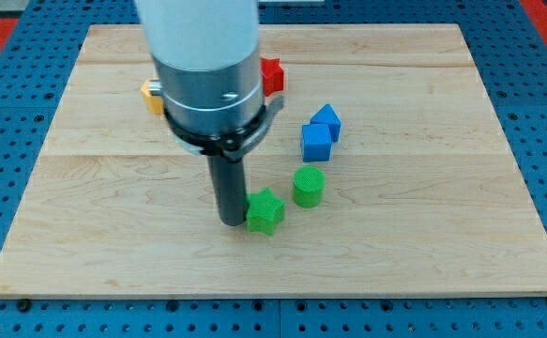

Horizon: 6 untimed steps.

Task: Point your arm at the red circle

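My tip (pixel 231 222) rests on the pale wooden worktop (pixel 423 253), low in the middle of the view, its end touching or all but touching the left side of a green star-shaped block (pixel 265 211). I carry no fingers, only this dark rod, so nothing here is open, closed or held. Just to the right of the star, and slightly toward the view's top, stands a green cylinder (pixel 309 186), close to it but apart. Farther up and to the right, two blue blocks sit pressed together: a blue cube (pixel 316 142) in front and a blue block (pixel 327 120) with a peaked top behind it. My own white and grey housing (pixel 207 66) blocks much of the upper middle of the board. At its right edge a red block (pixel 272 75) pokes out, only a squarish corner showing, so I cannot tell its shape or whether it is the red circle. At its left edge a sliver of a yellow block (pixel 150 96) shows, its shape also hidden. My tip is well apart from the red block.
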Each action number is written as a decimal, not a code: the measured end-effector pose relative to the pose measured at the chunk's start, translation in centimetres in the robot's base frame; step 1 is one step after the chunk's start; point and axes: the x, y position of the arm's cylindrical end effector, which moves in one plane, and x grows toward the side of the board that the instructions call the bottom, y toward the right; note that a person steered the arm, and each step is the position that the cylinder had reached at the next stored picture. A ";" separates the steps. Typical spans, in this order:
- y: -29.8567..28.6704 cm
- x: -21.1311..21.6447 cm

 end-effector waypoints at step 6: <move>-7.3 0.2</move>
